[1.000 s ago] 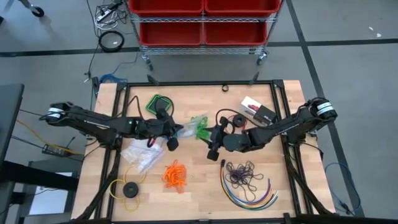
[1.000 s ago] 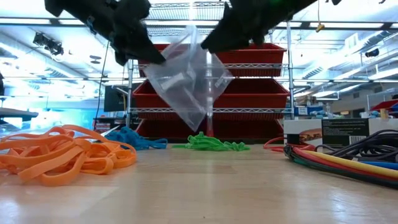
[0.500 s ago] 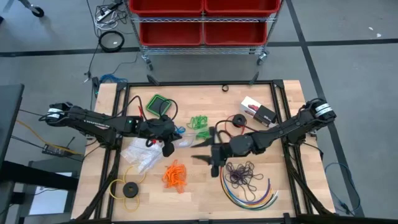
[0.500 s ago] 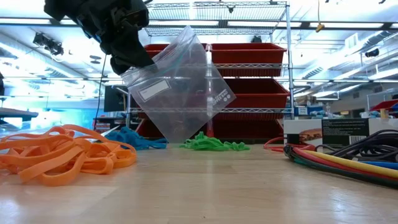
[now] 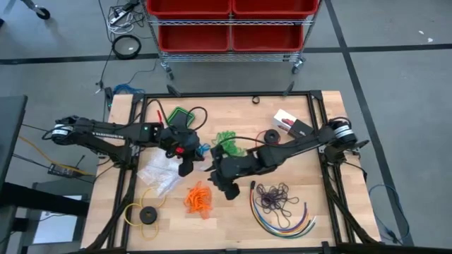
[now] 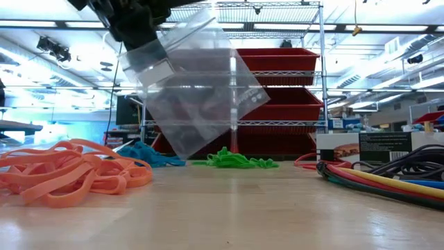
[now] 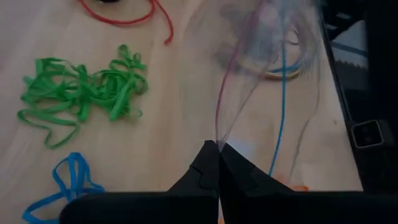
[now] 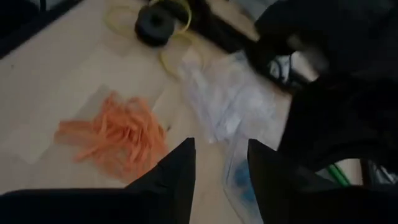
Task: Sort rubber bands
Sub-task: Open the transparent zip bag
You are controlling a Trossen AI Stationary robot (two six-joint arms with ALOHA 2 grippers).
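Observation:
A clear zip bag [image 6: 201, 97] hangs above the table with my left gripper [image 7: 218, 148] shut on it; in the high view that gripper [image 5: 189, 164] is left of centre. Just right of the bag, my right gripper [image 8: 221, 163] stands open, pointing toward the orange rubber bands [image 8: 115, 137]; whether it touches the bag does not show. Orange [image 5: 199, 199], green [image 5: 226, 141] and dark purple bands [image 5: 275, 197] lie in bunches on the table. A blue bunch [image 7: 68, 180] lies beside the green one [image 7: 81, 93]. My left gripper pinches the bag's zip edge [image 7: 219, 134] between its two shut fingers, at a corner near the white label [image 6: 152, 59]. The fingers slant down from the table's left. The bag hangs tilted below them, clear of the table.
A pile of clear bags [image 5: 159, 173] lies near the left, and a yellow ring with a black disc [image 5: 147, 214] at the near left. Coloured cables [image 5: 286, 222] curve at the near right. A small box [image 5: 293, 125] and a red cord [image 5: 268, 136] lie at the far right.
My right gripper has come off the bag's far corner and gone toward the table's left and near edge, ending beside the bag. The bag, first stretched between both grippers, now hangs from my left gripper alone and has spread out. My left gripper has turned toward the near edge.

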